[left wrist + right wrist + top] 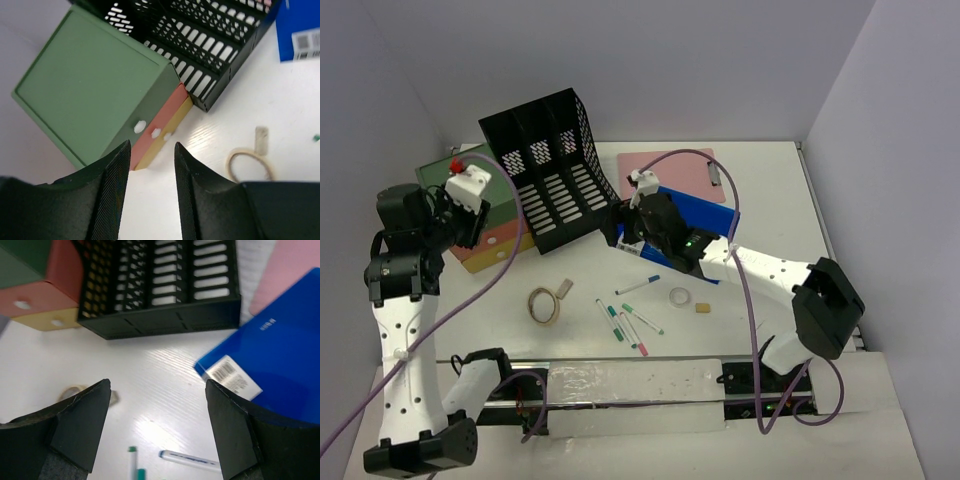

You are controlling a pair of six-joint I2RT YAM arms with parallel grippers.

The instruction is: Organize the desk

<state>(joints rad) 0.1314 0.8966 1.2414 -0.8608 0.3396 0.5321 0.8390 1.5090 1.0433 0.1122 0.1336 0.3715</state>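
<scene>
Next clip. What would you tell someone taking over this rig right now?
Left gripper: open, empty, at the drawer box.
Right gripper: open, empty, above the desk between the black file rack and the blue folder.
Done: nothing visibly sorted; the rack stands upright.
Left: pens, tape roll and pink clipboard lie loose.

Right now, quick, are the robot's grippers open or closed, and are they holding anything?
Left gripper: partly open, holding nothing.
Right gripper: wide open, holding nothing.
</scene>
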